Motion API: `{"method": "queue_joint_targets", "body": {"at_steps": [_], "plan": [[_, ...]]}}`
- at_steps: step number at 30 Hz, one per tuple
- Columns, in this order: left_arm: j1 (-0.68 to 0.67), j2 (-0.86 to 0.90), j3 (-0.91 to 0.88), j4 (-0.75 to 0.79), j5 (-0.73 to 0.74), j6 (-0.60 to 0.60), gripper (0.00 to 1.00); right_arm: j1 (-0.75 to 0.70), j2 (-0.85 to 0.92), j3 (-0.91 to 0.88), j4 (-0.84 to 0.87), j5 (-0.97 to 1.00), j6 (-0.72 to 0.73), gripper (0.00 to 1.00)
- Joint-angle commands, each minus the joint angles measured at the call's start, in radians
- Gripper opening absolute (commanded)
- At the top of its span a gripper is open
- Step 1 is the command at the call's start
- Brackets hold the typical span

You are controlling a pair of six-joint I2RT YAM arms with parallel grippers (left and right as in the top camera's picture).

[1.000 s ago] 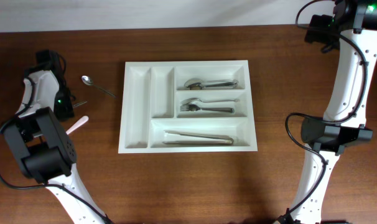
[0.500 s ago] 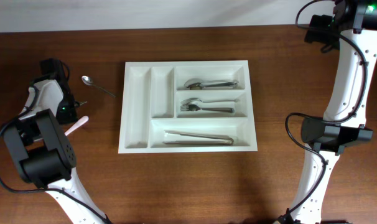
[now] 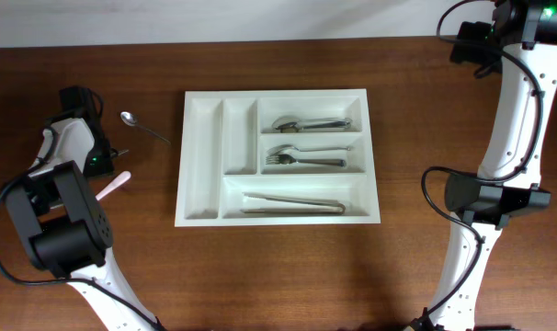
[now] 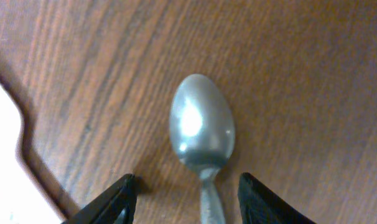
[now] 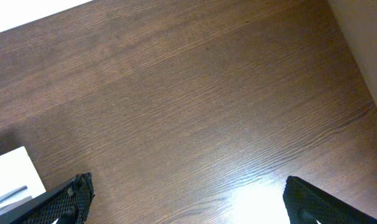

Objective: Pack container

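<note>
Shifted slightly toward the near edge, holds left gripper [image 4: 190,198] fingers apart, spoon [image 4: 201,127] lengthwise between them, handle nearest.

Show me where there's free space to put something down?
The tray's two narrow left compartments are bare; its three wide ones hold cutlery. Open wood lies between the tray and the right arm. Left of the tray is crowded: spoon, pink utensil, left end effector.

Metal spoon [image 3: 144,128] and pink utensil [image 3: 114,185] on wooden table [image 3: 278,276]
</note>
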Motion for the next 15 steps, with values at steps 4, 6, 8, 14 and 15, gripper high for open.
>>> {"method": "queue_joint_targets", "body": {"at_steps": [4, 6, 8, 14, 15], "plan": [[0.003, 0.034, -0.034, 0.041, 0.037, -0.006, 0.54, -0.001, -0.041, 0.014, -0.006, -0.002, -0.007, 0.99], [0.003, 0.034, -0.034, 0.048, 0.021, -0.006, 0.54, -0.001, -0.041, 0.014, -0.006, -0.002, -0.007, 1.00], [0.003, 0.034, -0.034, 0.053, 0.007, -0.006, 0.54, -0.001, -0.041, 0.014, -0.006, -0.002, -0.007, 0.99], [0.005, 0.045, -0.034, 0.070, -0.015, -0.002, 0.54, -0.001, -0.041, 0.014, -0.006, -0.002, -0.007, 0.99], [0.006, 0.048, -0.034, 0.070, -0.015, -0.002, 0.54, -0.001, -0.041, 0.014, -0.006, -0.002, -0.007, 0.99]]}}
